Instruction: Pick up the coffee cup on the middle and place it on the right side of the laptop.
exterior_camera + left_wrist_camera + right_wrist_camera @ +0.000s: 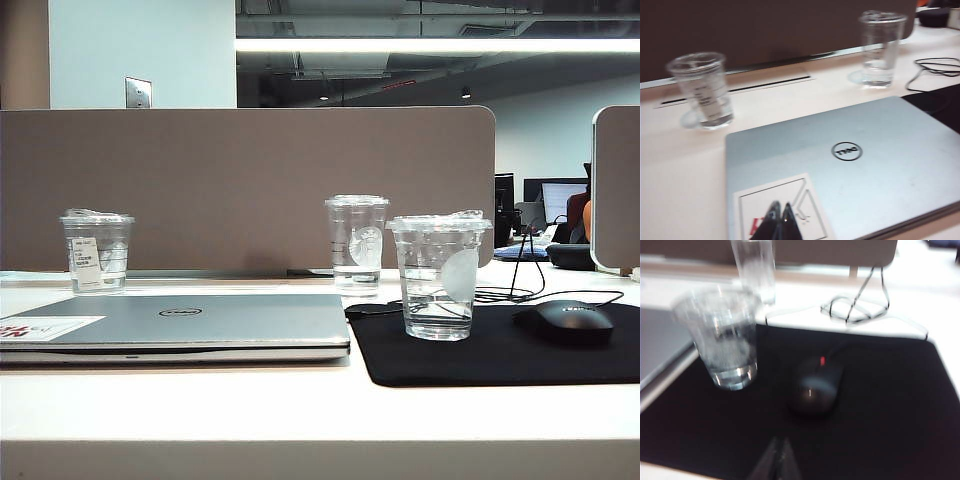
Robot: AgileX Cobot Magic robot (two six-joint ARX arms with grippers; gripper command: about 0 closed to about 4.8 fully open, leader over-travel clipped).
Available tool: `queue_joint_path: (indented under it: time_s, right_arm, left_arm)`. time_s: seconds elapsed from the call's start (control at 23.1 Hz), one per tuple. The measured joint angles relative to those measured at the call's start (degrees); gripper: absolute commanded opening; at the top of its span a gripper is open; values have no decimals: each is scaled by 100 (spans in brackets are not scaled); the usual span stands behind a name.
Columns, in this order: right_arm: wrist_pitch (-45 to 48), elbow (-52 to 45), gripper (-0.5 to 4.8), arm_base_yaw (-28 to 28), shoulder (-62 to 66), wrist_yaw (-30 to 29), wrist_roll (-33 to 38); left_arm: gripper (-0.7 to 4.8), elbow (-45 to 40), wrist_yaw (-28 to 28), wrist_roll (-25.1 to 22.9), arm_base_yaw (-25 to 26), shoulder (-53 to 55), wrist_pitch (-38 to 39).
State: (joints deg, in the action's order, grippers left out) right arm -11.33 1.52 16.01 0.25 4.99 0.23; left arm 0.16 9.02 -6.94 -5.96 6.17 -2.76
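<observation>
- The coffee cup [438,277], short, clear and lidded with a round whitish logo, is standing upright on the black mouse pad [500,355], just right of the closed silver-grey laptop [190,325] and beside the black mouse [566,322]; by the look of it, the cup is already sitting where the task wants it.
- A little water is lying in its bottom, so it is likely light but bottom-weighted; the thin plastic wall will probably flex and slip under a hard squeeze, which makes the mid-body below the lid the safer place to grip, with the cup kept upright.
- The left gripper [776,220] is hanging over the laptop's white-and-red sticker [782,210], fingertips pressed together and holding nothing.
- The right gripper [777,457] is hovering above the near edge of the mouse pad, near the mouse, its fingers likewise together and empty; the cup is standing apart from it.
- A taller, slimmer logo cup [356,241] is waiting behind, and a labelled cup [96,249] is standing far left behind the laptop.
- The pale desk [300,410] is backed by a grey-brown partition [250,180]; a looped black cable [530,290] is trailing behind the pad, and an open-plan office with monitors is showing beyond.
</observation>
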Motion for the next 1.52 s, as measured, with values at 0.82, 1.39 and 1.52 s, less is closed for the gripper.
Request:
queue_joint_path:
  time_s: [0.82,1.39,1.52]
  right_arm:
    - [391,-111,-5,-11,-15,1119,-199]
    - [243,-109,-4,4,-15,1134,-197]
    - [243,-109,-4,2,-15,1134,-199]
  left_arm:
    - [-5,0,-490,-125,310,2,-151]
    - [-5,0,-509,15,310,2,260]
    - [-5,0,-509,15,310,0,260]
